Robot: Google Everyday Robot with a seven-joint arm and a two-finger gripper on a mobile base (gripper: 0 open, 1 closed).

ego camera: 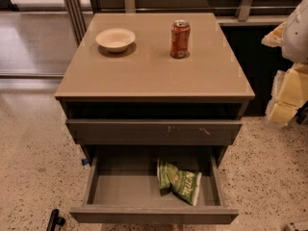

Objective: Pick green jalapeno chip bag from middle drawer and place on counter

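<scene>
The green jalapeno chip bag (179, 181) lies crumpled on the floor of the middle drawer (154, 214), right of its centre. That drawer is pulled out toward me. The tan counter (154, 71) tops the gray cabinet. My gripper (284, 102) hangs at the right edge of the view, beside the cabinet well above counter height. It is well apart from the bag and holds nothing that I can see.
A cream bowl (115, 38) and an orange-red soda can (180, 39) stand at the back of the counter. The scuffed drawer front (154, 131) above the open drawer is shut. A small black object (55, 220) sits on the speckled floor at bottom left.
</scene>
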